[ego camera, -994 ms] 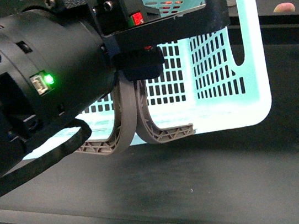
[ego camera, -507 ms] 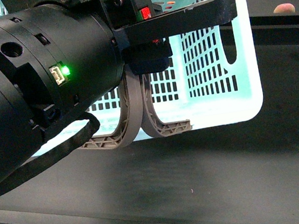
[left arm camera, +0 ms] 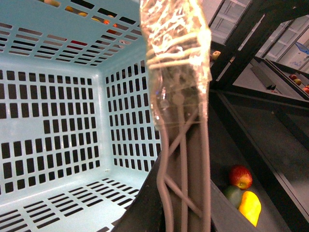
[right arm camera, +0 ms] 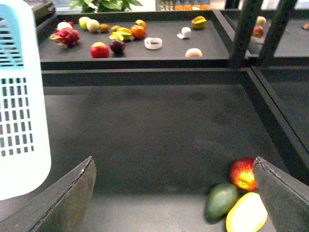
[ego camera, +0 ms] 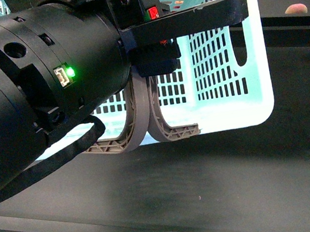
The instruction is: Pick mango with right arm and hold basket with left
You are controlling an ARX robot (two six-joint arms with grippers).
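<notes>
mango (right arm camera: 246, 213) lies beyond the spread right fingers (right arm camera: 282, 193), not yet between them; left fingers (ego camera: 188, 22) pinch the basket handles (ego camera: 143, 112).

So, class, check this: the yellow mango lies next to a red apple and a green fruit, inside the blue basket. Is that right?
Not quite. The mango does lie next to the red apple and green fruit, but on the dark shelf, outside the basket. The right wrist view shows it.

Bare shelf surface (right arm camera: 145, 130) lies open between basket (right arm camera: 21, 121) and mango (right arm camera: 246, 212); green fruit (right arm camera: 221, 200) and red apple (right arm camera: 243, 174) sit just beside the mango
</notes>
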